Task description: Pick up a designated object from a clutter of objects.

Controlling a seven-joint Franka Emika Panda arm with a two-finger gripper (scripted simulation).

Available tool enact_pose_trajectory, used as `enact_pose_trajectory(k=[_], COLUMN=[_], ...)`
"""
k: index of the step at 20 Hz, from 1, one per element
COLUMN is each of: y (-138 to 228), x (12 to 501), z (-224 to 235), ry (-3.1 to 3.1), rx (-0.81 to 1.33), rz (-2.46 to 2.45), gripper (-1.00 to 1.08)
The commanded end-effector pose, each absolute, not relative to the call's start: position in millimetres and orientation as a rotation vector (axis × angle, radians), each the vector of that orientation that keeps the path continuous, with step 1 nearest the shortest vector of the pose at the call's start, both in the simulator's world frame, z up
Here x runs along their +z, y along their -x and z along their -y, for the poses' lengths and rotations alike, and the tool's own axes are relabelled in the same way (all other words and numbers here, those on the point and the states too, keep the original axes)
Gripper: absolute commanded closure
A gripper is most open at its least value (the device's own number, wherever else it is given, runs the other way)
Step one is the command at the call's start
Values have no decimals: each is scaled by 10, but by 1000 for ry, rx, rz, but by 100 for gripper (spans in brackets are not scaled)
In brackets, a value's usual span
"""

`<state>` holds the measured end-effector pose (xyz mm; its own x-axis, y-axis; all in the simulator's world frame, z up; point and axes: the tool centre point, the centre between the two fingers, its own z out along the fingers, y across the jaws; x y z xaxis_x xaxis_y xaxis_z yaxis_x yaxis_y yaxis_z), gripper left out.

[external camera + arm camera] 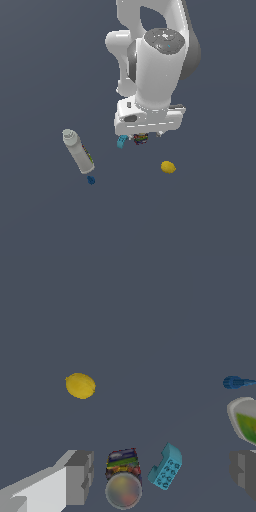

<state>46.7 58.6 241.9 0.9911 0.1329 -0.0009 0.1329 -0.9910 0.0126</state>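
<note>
The gripper [157,476] hangs with its fingers [80,476] spread wide and nothing held between them. In the wrist view, the multicoloured striped can [122,483] and the teal block [166,466] lie side by side in the gap between the fingers, directly below the hand; in the exterior view they show below its edge. The yellow lemon [168,167] lies alone on the dark floor [45,60], off to the exterior view's right of the gripper, apart from the can. On the opposite side, farther out, the long white bottle [78,151] stands upright, with the tiny blue piece [91,180] just beside its base.
</note>
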Motion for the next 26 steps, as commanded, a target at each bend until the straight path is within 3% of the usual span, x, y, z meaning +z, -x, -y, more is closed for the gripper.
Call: enact_pose_trajectory(k=[1, 14, 26], y=[-554, -739, -723], x=[2188, 1069, 790], z=[-765, -1619, -1822], ry=[-3114, -3082, -3075], rx=[-1, 0, -2], rz=[-276, -575, -643], gripper=[-92, -92, -92])
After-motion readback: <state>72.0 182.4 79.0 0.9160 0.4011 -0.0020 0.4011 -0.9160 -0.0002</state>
